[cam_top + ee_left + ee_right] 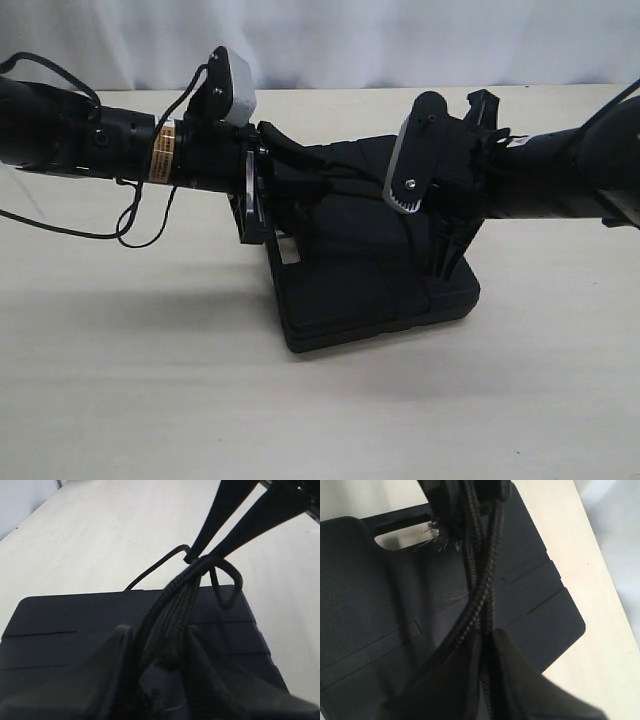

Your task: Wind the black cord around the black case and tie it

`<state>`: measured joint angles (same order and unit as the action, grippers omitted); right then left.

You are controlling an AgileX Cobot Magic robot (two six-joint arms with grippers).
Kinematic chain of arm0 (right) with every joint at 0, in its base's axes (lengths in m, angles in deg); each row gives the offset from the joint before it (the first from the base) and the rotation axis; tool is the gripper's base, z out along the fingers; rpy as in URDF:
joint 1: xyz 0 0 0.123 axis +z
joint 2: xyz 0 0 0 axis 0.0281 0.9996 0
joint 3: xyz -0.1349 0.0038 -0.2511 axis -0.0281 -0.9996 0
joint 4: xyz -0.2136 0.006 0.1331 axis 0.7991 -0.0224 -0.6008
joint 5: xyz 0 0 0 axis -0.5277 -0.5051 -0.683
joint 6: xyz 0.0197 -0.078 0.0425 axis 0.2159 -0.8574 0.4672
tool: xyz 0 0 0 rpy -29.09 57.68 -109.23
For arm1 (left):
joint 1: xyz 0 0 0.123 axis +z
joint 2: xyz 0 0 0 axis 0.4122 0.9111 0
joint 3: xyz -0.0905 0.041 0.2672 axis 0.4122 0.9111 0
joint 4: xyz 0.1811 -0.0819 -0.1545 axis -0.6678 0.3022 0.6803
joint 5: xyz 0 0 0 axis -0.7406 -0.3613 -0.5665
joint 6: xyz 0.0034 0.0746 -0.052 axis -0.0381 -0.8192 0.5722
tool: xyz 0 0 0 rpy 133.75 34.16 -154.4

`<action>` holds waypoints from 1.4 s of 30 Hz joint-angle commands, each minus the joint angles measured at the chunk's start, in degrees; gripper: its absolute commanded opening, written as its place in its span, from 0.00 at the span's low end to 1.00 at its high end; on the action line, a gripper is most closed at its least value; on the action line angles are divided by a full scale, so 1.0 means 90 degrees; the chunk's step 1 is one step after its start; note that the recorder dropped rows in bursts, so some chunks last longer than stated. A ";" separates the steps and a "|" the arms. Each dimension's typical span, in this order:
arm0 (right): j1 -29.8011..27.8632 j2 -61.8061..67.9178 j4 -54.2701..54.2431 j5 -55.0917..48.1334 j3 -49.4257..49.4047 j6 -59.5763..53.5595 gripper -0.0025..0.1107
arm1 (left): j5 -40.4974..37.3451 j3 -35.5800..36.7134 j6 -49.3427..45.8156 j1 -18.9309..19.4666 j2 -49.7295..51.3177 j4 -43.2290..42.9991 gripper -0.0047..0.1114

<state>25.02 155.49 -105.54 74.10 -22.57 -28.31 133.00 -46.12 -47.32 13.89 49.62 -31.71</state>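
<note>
The black case (350,290) lies flat in the middle of the table, its handle slot (400,532) towards the left arm. The black cord (185,590) runs in several strands above the lid, stretched between both grippers. My left gripper (160,640) is shut on those strands over the handle end (305,165), where the frayed end (437,535) sticks out beside its fingers. My right gripper (486,637) is shut on the cord near the case's far end (445,268). A small cord loop (227,587) hangs by the right fingertips, and one strand (155,570) drops to the table.
The beige table (150,380) spreads round the case on every side. A white backdrop (330,40) closes the far edge. Thin smooth cables (130,225) dangle from the left arm onto the table.
</note>
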 commanded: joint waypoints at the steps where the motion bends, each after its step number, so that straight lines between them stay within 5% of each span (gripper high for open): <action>1: 0.0009 0.0002 -0.0030 -0.0006 0.0036 -0.0023 0.06 | 0.0209 -0.0008 0.0004 -0.0037 0.0009 0.0119 0.32; 42: 0.0009 0.0471 0.0021 -0.0955 0.0150 -0.0379 0.06 | -0.0218 -0.0008 -0.0021 -0.0033 0.0009 0.0329 0.32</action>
<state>25.02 158.88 -105.57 67.18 -21.82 -31.11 131.44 -46.12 -47.45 13.77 49.62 -30.02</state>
